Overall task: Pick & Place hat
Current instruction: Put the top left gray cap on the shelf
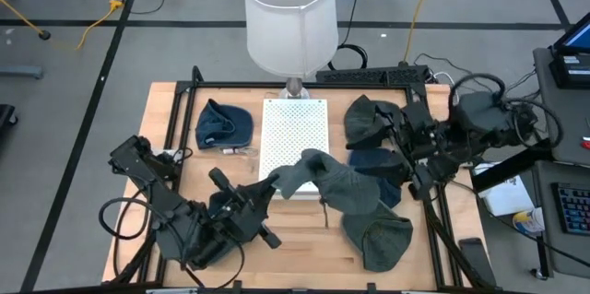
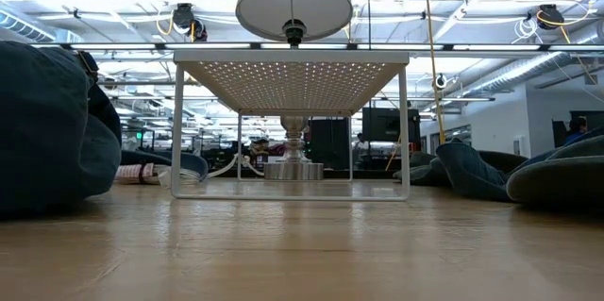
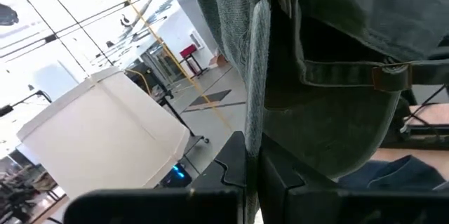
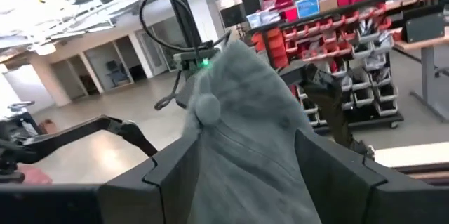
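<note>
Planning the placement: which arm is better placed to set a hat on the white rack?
Left. The left gripper is shut on the grey-green hat at the white rack's edge; the right gripper stands open, farther off.

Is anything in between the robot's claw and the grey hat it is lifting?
No. The left gripper is already shut on the grey hat, holding one end up over the white rack. The other end is in the open right gripper. Nothing visible sits between either gripper and the hat.
</note>
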Available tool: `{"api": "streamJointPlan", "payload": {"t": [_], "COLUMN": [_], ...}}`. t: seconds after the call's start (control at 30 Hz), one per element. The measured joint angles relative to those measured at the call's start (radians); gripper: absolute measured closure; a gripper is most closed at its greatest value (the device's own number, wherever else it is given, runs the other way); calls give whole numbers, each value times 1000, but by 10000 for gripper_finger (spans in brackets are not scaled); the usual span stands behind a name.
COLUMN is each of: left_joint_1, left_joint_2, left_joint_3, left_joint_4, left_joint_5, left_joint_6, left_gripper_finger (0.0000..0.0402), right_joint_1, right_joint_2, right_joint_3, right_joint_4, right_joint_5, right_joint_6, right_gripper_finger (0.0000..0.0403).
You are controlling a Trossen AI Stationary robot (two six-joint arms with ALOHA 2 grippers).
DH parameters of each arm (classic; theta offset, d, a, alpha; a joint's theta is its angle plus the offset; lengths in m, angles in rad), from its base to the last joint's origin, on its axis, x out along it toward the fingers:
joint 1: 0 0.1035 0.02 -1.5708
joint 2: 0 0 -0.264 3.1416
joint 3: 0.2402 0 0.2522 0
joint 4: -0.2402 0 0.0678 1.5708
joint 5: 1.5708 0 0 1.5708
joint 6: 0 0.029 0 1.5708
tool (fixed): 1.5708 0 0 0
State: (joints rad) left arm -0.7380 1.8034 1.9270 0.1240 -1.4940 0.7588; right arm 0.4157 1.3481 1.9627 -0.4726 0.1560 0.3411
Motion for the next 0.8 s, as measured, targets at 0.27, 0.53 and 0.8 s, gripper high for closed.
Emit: {"api": "streamJointPlan", "payload": {"t": [0.27,0.53,0.8], "left_joint_1": [-1,6,7], "left_joint_2": [0,0,0], "left_joint_3": [0,0,0], "left_joint_4": [0,-33,-32], "left_joint_5": [0,-9,-18], "left_joint_6": [52,56,44], "left_gripper_finger": [393,393,393], "right_joint_1": [76,118,145], "right_joint_2": [60,91,89], "right_joint_3": [47,47,47], "right_joint_4": [10,69,64], "right_joint_5": [115,162,241], "right_joint_6": [-27,-45,-50], "right_gripper_finger": [177,177,177]}}
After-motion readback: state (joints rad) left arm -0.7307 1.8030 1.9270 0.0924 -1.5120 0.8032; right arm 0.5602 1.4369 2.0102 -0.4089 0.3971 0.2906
